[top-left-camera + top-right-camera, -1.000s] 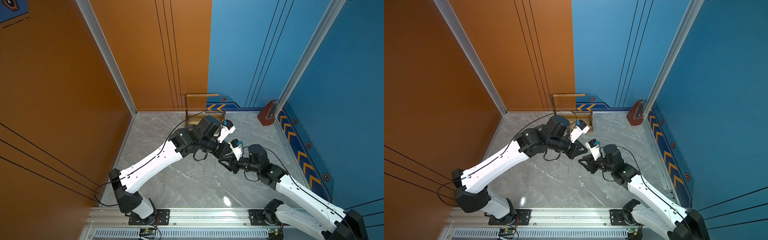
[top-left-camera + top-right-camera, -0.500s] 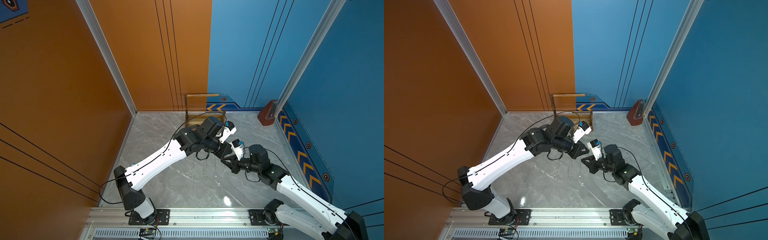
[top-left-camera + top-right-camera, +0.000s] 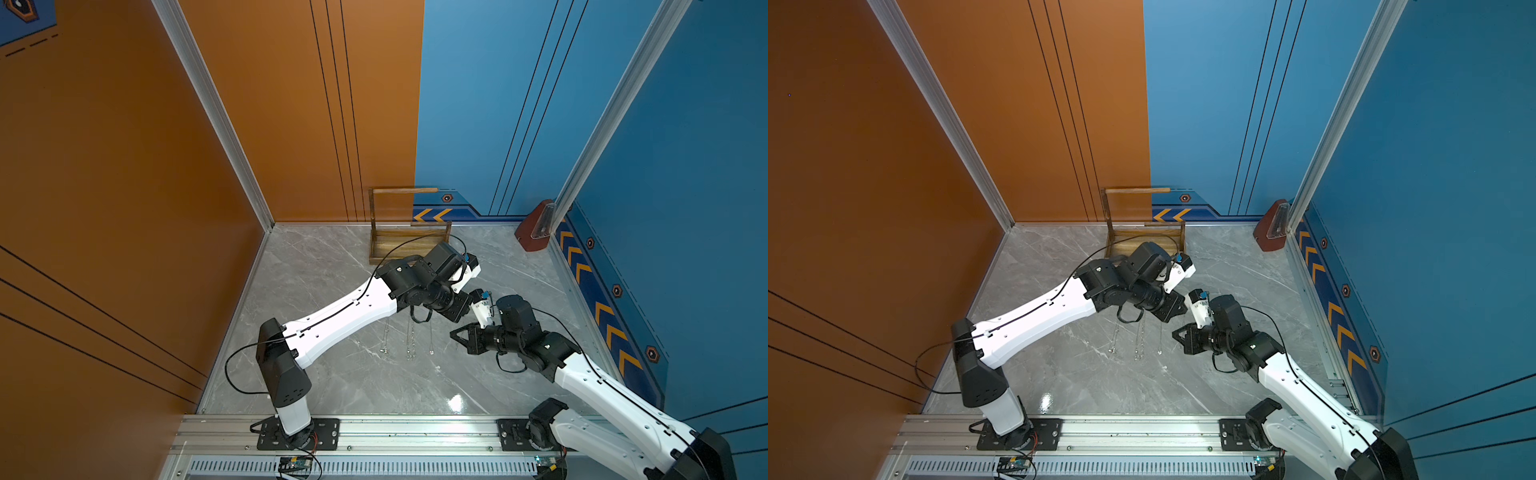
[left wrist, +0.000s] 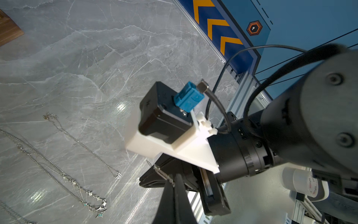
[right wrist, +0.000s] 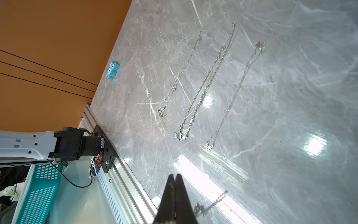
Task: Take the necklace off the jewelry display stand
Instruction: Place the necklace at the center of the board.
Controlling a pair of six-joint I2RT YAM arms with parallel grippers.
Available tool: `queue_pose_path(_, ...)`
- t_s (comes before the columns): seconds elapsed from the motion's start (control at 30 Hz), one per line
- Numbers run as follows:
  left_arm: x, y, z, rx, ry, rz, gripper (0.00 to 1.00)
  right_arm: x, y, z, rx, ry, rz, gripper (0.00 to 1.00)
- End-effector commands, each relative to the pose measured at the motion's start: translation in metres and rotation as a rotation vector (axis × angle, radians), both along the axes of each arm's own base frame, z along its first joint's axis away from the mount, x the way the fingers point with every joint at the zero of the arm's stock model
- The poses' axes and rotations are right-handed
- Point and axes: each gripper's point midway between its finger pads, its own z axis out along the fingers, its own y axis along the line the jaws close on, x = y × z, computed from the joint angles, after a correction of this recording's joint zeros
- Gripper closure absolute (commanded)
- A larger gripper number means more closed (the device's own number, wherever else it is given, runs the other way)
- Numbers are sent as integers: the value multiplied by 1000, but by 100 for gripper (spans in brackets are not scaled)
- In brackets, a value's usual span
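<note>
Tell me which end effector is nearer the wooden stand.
Left. The left end effector is just in front of the stand; the right end effector is farther forward.

Stand tray (image 3: 384, 251) partly behind left arm (image 3: 345, 316)

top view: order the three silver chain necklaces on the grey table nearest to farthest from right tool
1. rightmost silver chain necklace, toward the right tool
2. middle silver chain necklace, mid-row
3. leftmost silver chain necklace, row's left end

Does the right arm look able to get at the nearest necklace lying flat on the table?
Probably yes: that necklace lies flat close to the shut right claw, and nothing stands between them.
</note>
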Motion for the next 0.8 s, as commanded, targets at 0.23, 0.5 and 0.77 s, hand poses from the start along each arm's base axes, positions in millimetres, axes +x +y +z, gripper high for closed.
queue_pose_path(0.23, 9, -20, -44, 77, 25, 25, 100, -30, -31, -63, -98, 256, -129, 97)
queue_pose_path(0.5, 13, -26, -84, 140, 75, 26, 100, -39, -36, -79, -111, 316, -155, 97)
queue_pose_path(0.77, 29, -18, -108, 172, 104, 61, 100, -29, -36, -87, -147, 337, -155, 97)
